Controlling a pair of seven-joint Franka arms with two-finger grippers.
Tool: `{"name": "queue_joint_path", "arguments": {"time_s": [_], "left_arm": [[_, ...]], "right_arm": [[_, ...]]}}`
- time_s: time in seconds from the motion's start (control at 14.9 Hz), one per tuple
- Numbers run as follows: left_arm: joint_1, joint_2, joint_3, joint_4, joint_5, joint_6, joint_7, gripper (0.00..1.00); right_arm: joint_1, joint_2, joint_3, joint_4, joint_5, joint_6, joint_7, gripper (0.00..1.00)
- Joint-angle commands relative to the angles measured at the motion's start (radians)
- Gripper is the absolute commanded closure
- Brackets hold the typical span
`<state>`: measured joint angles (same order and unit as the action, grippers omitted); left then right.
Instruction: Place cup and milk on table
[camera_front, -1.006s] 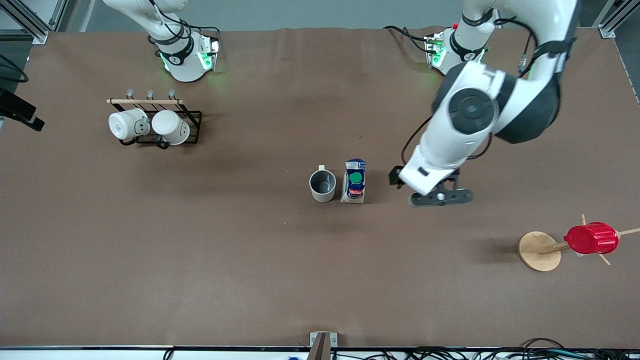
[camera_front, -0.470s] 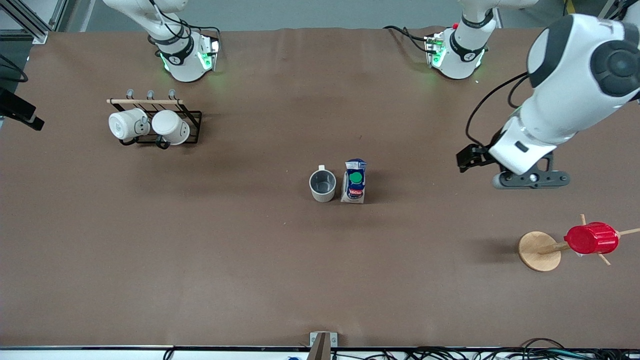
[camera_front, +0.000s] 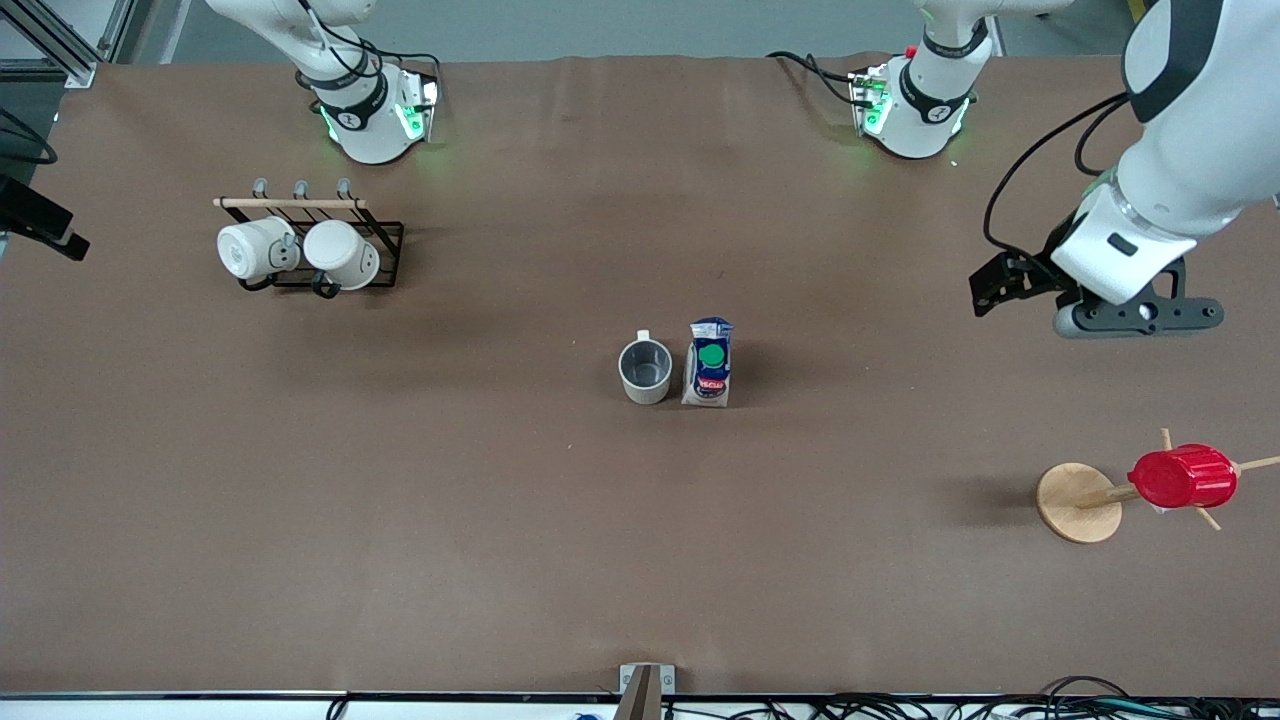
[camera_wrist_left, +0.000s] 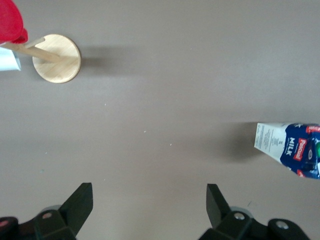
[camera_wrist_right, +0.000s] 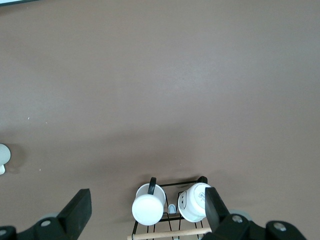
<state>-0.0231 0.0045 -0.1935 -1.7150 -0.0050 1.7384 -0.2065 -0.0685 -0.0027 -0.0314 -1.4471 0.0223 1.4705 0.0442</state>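
Observation:
The cup (camera_front: 646, 371), off-white with a dark grey inside, stands upright in the middle of the brown table (camera_front: 400, 520). The blue-and-white milk (camera_front: 711, 362) with a green cap stands right beside it, toward the left arm's end. Part of the milk shows in the left wrist view (camera_wrist_left: 292, 155). My left gripper (camera_front: 1137, 317) is open and empty, up over bare table well away from the milk; its jaws stand wide apart in the left wrist view (camera_wrist_left: 150, 189). My right gripper (camera_wrist_right: 147, 196) is open and empty, high over the mug rack, and is partly in the front view, at its left edge.
A black wire rack (camera_front: 385, 255) with two white mugs (camera_front: 258, 248) stands near the right arm's base; both mugs show in the right wrist view (camera_wrist_right: 148, 208). A wooden peg stand (camera_front: 1078, 502) carrying a red ribbed cup (camera_front: 1182, 477) stands at the left arm's end.
My left arm has swung away from the milk toward its own end of the table, open and empty. The cup and milk have not moved.

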Motion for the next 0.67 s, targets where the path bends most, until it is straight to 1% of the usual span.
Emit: {"name": "queue_joint_path", "arguments": {"time_s": [0.0,0.13,0.27,0.6], "left_arm": [[0.012,-0.035,-0.006,-0.029,-0.020,0.021,0.067,0.00],[0.012,-0.034,-0.007,-0.018,-0.018,0.021,0.074,0.00],[0.008,-0.012,-0.007,0.020,-0.020,0.017,0.105,0.00],[0.003,-0.012,-0.009,0.073,-0.033,0.006,0.084,0.00]], "right_arm": [[0.009,-0.017,-0.010,-0.013,0.005,-0.004,-0.010,0.00],[0.007,-0.017,-0.010,-0.013,0.005,-0.004,-0.010,0.00],[0.007,-0.017,-0.010,-0.015,0.005,-0.006,-0.010,0.00],[0.007,-0.017,-0.012,-0.015,0.005,-0.006,-0.010,0.00]]}}
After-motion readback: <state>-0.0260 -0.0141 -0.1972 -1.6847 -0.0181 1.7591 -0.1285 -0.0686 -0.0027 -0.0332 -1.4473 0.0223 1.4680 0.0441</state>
